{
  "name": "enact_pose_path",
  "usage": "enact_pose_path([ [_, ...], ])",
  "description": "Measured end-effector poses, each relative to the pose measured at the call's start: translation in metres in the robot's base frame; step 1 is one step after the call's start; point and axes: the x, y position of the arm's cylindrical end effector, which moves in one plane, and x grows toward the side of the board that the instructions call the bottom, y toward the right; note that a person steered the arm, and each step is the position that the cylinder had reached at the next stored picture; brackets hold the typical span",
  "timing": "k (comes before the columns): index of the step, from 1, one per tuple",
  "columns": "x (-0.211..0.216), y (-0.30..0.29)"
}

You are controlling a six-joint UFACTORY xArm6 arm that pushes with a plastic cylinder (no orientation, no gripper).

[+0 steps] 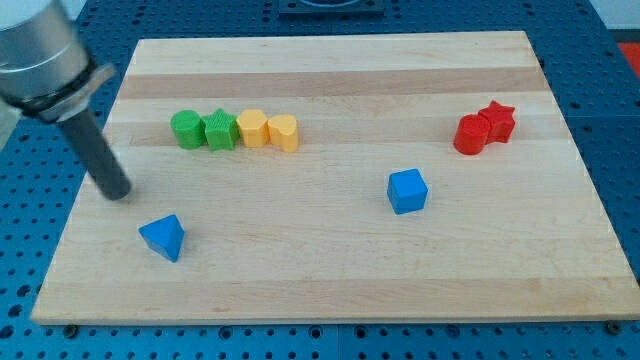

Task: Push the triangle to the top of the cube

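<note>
My tip point(117, 190) is a bare rod, holding nothing. The blue triangle point(163, 237) lies just below-right of it, untouched; the blue cube point(407, 190) sits far to its right. Approach step, I judge: next I must get behind the triangle's left side and push right and upward.

Triangle point(163, 238) at board point(330, 290) lower left, cube point(407, 191) well right; my tip point(119, 192) just above-left of triangle.

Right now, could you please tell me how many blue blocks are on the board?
2. The blue triangle sits near the view's bottom left, just below my tip; the blue cube lies right of centre. None seem hidden.
</note>
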Motion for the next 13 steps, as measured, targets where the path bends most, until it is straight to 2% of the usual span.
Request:
enact_pose_path([
  [1, 0.050, -0.002],
  [2, 0.058, -0.001],
  [4, 0.066, 0.054],
  [5, 0.056, 0.090],
  [7, -0.003, 0.162],
  [9, -0.007, 0.153],
  [10, -0.007, 0.168],
  [13, -0.007, 0.273],
])
